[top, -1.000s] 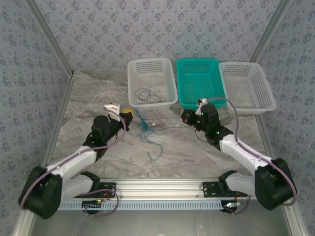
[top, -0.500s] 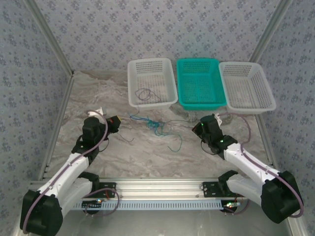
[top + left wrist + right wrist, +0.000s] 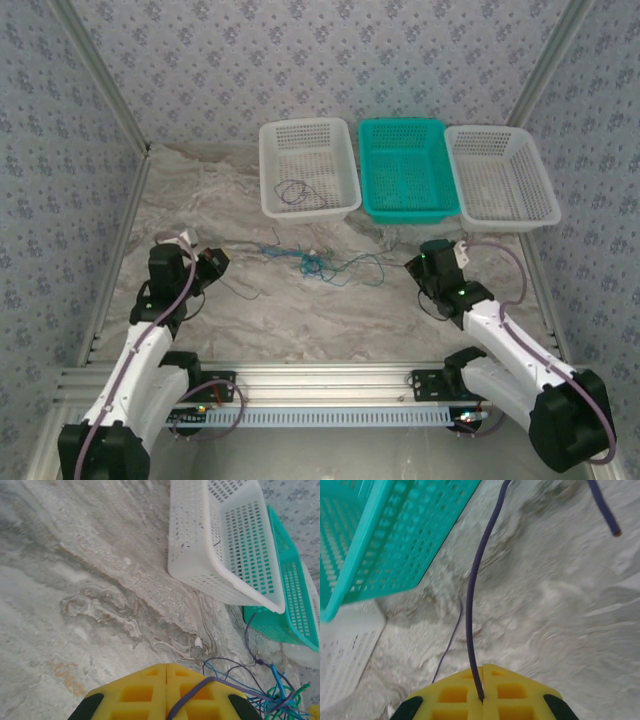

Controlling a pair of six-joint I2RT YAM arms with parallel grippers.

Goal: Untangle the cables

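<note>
worktop (image 3: 250, 310): grey-white marbled surface, veined and matte
cables (image 3: 312, 265): thin, string-like strands in blue, teal-green and dark purple-grey; knotted into a small wad at mid-worktop, in front of the baskets; single strands drawn out sideways toward each hand
cables, left wrist view (image 3: 280, 700): blue and green loops bunched low at the right, dark strands fanning out above them
left hand (image 3: 215, 262) (image 3: 166, 672): yellow moulded pads with square recesses, pressed together, clamped on a dark purple strand that crosses one pad toward the wad
right hand (image 3: 410, 266) (image 3: 483, 672): same yellow pads, closed seam to seam, pinching a dark purple strand that rises from the seam in a gentle curve
left white basket (image 3: 308, 150) (image 3: 225, 540): rectangular, perforated plastic, rounded rim, at the far side of the worktop
loose dark cable (image 3: 292, 192): thin loop lying on the floor of the left white basket
teal basket (image 3: 405, 165) (image 3: 395, 535): same perforated shape, touching the left white basket's side
right white basket (image 3: 500, 175): perforated, just beside the teal basket
</note>
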